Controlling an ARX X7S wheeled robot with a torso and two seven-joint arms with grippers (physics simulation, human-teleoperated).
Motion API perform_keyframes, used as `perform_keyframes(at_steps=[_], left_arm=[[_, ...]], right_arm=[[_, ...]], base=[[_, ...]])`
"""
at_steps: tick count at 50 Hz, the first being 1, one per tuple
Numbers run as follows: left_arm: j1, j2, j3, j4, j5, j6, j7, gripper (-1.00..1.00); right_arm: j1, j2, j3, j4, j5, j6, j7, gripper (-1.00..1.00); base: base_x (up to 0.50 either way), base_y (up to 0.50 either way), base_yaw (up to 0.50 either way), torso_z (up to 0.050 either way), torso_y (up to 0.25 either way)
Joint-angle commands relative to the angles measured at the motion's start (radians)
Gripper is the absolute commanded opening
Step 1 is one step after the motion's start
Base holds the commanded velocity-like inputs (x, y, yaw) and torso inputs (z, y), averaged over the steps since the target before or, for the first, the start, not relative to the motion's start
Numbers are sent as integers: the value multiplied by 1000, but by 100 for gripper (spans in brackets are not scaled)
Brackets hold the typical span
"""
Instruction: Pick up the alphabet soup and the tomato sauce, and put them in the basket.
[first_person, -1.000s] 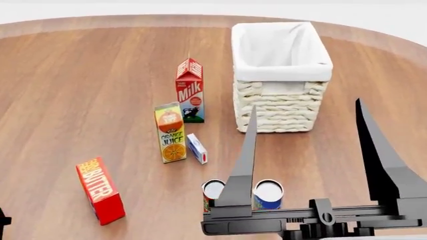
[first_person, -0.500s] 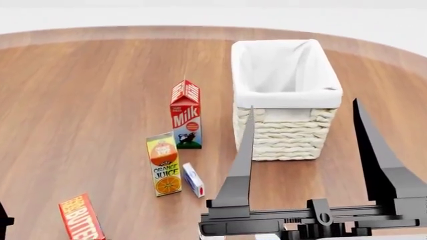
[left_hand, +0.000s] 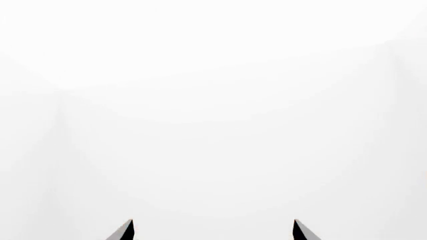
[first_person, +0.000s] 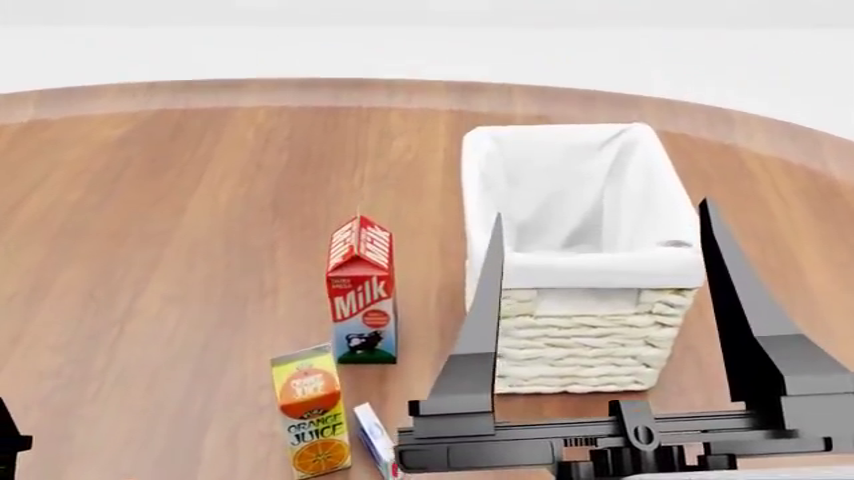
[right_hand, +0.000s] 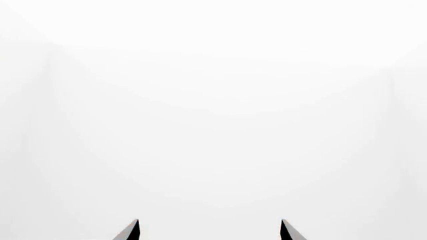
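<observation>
So the big round wooden table (first_person: 174, 200) fills most of my head view, curved far edge at the top and loads of bare wood on the left. Next biggest is the cream-white woven wicker basket (first_person: 587, 340) with its white cloth liner, upright, nothing in it that I can see. My right jaws (first_person: 598, 225) hang in front of it, spread wide and gripping nothing. Left jaws (left_hand: 212, 229) only show two dark tips apart against plain white, so released too, I'd say. Then the red and white milk carton (first_person: 362, 290), the orange juice carton (first_person: 314, 412) nearer me, and a small blue and white box (first_person: 375, 441) just beside it.

Annoying bit: neither the blue alphabet soup can nor the red-and-green tomato sauce can is in any view right now, so I can't say where they sit.

My worry is reaching down blind and knocking a can over, or clipping the juice carton. Room is tight between cartons and basket, open on the left
</observation>
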Motion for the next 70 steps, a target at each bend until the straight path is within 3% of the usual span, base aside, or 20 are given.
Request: perform_keyframes(at_steps=[1, 53, 61, 70], left_arm=[[-14, 5, 9, 3, -2, -12, 2, 100], [-12, 11, 33, -17, 13, 9, 6, 100], [-16, 13, 36, -24, 10, 9, 8, 100], [-23, 22, 45, -35, 8, 5, 12, 100]], right_arm=[[8, 7, -4, -5, 9, 9, 8, 100], [-4, 33, -19, 6, 38, 0, 46, 100], [50, 27, 14, -50, 125, 156, 58, 100], [210, 34, 143, -137, 427, 562, 139, 100]], base=[[348, 0, 0, 0, 0], [334, 0, 0, 0, 1], [12, 0, 0, 0, 0], [0, 0, 0, 0, 0]])
